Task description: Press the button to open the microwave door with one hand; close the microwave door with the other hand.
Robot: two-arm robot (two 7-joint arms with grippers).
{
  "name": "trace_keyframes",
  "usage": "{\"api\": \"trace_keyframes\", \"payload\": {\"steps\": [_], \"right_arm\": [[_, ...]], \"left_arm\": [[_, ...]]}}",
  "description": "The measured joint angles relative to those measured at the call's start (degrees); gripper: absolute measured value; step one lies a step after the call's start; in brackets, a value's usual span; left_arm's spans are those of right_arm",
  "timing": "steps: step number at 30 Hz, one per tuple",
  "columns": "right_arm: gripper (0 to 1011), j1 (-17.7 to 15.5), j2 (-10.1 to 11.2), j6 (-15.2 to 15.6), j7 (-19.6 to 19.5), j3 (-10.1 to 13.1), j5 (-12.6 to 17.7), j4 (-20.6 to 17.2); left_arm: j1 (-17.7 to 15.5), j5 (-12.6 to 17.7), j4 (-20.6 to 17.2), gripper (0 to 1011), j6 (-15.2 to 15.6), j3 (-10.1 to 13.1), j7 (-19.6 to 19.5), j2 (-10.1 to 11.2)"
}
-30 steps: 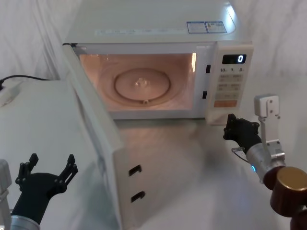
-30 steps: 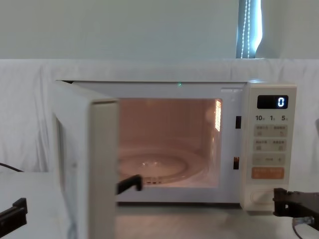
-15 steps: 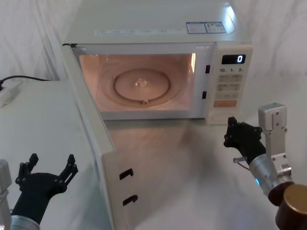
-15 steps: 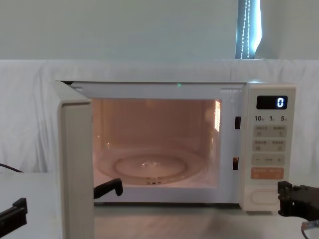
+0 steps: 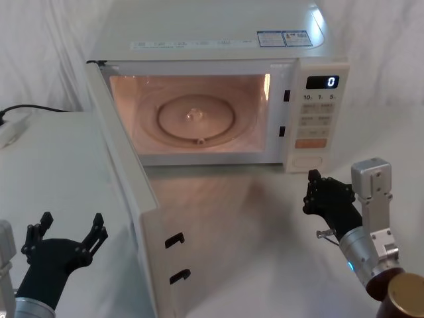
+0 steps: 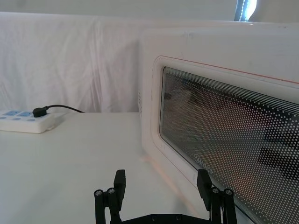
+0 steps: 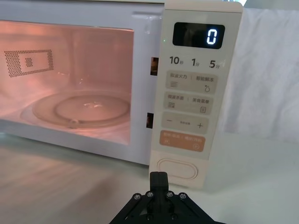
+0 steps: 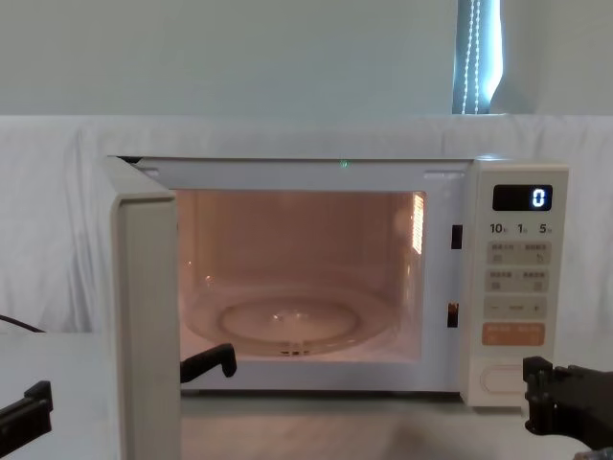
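The cream microwave (image 5: 212, 46) stands lit inside, its display reading 0. The microwave door (image 5: 126, 192) hangs wide open, swung out to the left, with its edge (image 8: 144, 326) facing me and its dotted window (image 6: 224, 154) in the left wrist view. The button (image 5: 308, 160) (image 7: 178, 169) (image 8: 498, 380) sits bare at the foot of the control panel. My right gripper (image 5: 317, 192) (image 7: 158, 176) is shut and empty, a short way in front of the button and apart from it. Low at the left, outside the door, my left gripper (image 5: 71, 222) (image 6: 161, 179) stands open and empty.
A white power strip (image 6: 25, 121) with a black plug and cable lies on the table far left. The glass turntable (image 5: 195, 118) sits in the cavity. Two black latch hooks (image 5: 175, 240) stick out of the door's edge. White cloth hangs behind the table.
The door swung farther open to the left, then stopped. My right gripper drew back from the button toward me. The left gripper stayed put.
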Motion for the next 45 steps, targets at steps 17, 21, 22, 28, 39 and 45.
{"api": "trace_keyframes", "payload": {"steps": [17, 21, 22, 28, 39, 45], "right_arm": [[0, -1.45, -0.42, -2.12, -0.33, -0.05, -0.51, 0.11], [0, -1.42, -0.42, -2.07, -0.33, -0.04, -0.49, 0.11], [0, -1.42, -0.43, -2.05, -0.33, -0.04, -0.48, 0.11], [0, -1.4, -0.44, -1.96, -0.33, -0.01, -0.46, 0.11], [0, -1.34, -0.43, -1.83, -0.31, 0.05, -0.41, 0.07], [0, -1.34, -0.44, -1.8, -0.31, 0.05, -0.38, 0.04]], "left_arm": [[0.0, 0.0, 0.0, 1001, 0.0, 0.0, 0.0, 0.0], [0.0, 0.0, 0.0, 1001, 0.0, 0.0, 0.0, 0.0], [0.0, 0.0, 0.0, 1001, 0.0, 0.0, 0.0, 0.0], [0.0, 0.0, 0.0, 1001, 0.0, 0.0, 0.0, 0.0], [0.0, 0.0, 0.0, 816, 0.0, 0.0, 0.0, 0.0], [0.0, 0.0, 0.0, 623, 0.0, 0.0, 0.0, 0.0]]}}
